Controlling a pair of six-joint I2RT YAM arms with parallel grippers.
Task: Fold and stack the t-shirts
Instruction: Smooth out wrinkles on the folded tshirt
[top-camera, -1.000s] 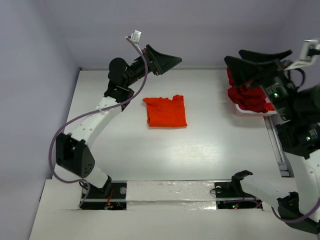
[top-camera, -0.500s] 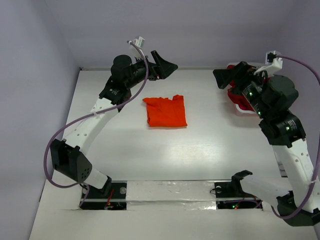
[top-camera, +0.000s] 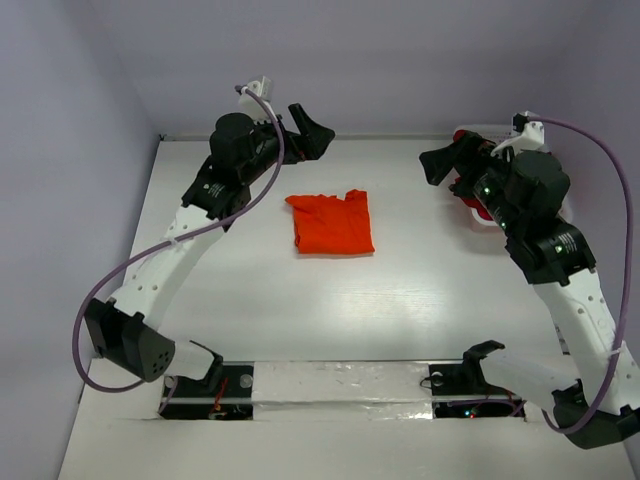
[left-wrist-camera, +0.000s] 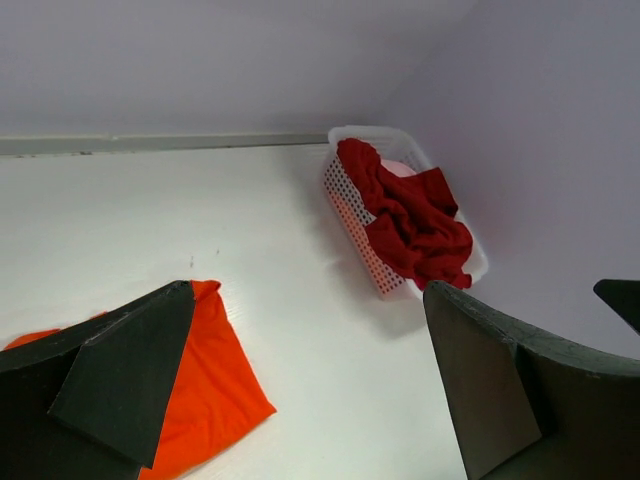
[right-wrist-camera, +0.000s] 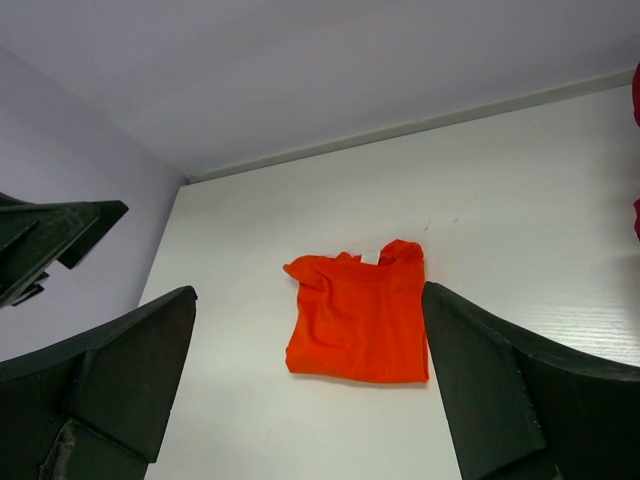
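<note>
A bright orange-red t-shirt (top-camera: 333, 223) lies folded flat on the white table, also seen in the right wrist view (right-wrist-camera: 360, 315) and partly in the left wrist view (left-wrist-camera: 205, 385). A dark crimson t-shirt (left-wrist-camera: 412, 220) is heaped in the white basket (left-wrist-camera: 358, 213) with a bit of pink cloth (left-wrist-camera: 400, 170) under it. In the top view only a strip of that crimson shirt (top-camera: 466, 187) shows behind the right arm. My left gripper (top-camera: 318, 134) hangs open above the table's far edge, holding nothing. My right gripper (top-camera: 441, 164) is open and empty, just left of the basket.
The back wall runs along the table's far edge (top-camera: 380, 136). Both arm bases sit at the near edge (top-camera: 340, 385). A purple cable (top-camera: 600, 160) loops off the right arm.
Both arms have come down and drawn back. The left gripper moved left. The right gripper dropped from above the basket to its left side. Both stayed open.
</note>
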